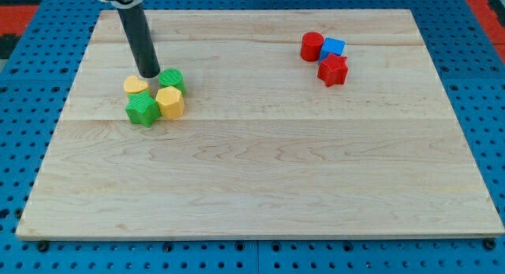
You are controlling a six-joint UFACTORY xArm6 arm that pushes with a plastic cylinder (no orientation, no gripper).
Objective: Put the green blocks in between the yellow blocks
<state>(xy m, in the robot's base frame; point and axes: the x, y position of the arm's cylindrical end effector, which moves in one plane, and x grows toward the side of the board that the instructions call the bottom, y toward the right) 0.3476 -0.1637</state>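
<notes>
Four blocks cluster at the view's upper left on the wooden board [260, 171]. A yellow heart-shaped block [136, 85] sits at the cluster's left top. A green block [172, 79] sits at its right top. A green star-like block [142, 110] lies at the lower left. A yellow block [170, 103] lies at the lower right. My tip [149, 75] stands at the cluster's top, between the yellow heart and the upper green block, touching or nearly touching both.
A red cylinder [312, 46], a blue block [333, 47] and a red star-like block [333, 70] group at the view's upper right. A blue pegboard [24, 124] surrounds the board.
</notes>
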